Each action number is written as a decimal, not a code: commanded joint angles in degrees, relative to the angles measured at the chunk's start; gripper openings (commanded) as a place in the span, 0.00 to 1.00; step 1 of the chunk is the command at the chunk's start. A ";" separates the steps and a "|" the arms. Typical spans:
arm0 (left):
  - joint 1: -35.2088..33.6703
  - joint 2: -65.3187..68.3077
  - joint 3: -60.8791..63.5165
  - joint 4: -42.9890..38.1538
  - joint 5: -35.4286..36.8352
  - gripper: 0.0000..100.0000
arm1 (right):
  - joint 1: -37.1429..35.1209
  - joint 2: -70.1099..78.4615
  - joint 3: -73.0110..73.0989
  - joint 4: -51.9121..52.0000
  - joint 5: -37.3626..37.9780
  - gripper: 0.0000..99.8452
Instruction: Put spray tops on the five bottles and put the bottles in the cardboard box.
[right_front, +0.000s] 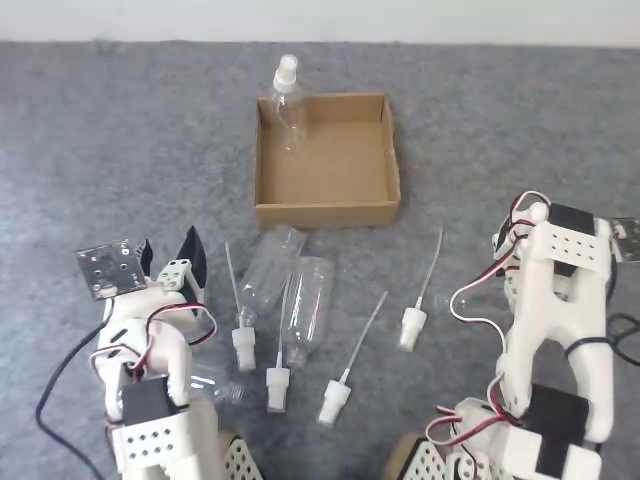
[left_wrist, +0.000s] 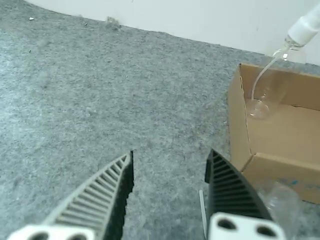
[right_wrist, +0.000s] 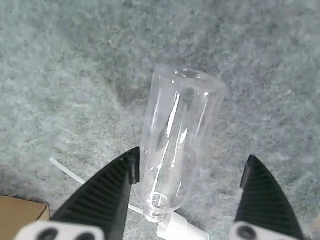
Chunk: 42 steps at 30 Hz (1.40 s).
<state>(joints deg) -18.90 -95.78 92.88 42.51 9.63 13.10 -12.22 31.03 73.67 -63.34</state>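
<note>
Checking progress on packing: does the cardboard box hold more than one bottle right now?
No, the cardboard box holds a single capped bottle, leaning in its far-left corner.

The brown cardboard box (right_front: 327, 213) is open. One clear bottle (right_front: 288, 100) with a white spray top leans in its far corner. Two bare bottles (right_front: 268, 262) lie just in front, near four loose white spray tops (right_front: 412, 326).

The bottles (right_front: 305, 300) were clear glossy plastic, the spray tops (right_front: 411, 328) smooth white plastic, the cardboard box (right_front: 325, 213) matt, the carpet (right_front: 120, 150) rough.
</note>
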 joint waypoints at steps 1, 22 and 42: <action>-0.35 -0.97 -0.48 -1.76 -0.53 0.22 | -0.84 -4.79 -1.05 0.66 -0.35 0.28; -0.35 -0.97 -0.48 -1.76 -0.53 0.22 | -0.75 -10.68 -0.62 0.57 23.38 0.27; -0.35 -0.97 -0.40 -1.76 -0.53 0.22 | -0.84 -11.30 -0.97 0.57 46.59 0.27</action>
<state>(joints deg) -18.90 -95.78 92.88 42.51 9.63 12.92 -20.13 31.03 73.67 -20.88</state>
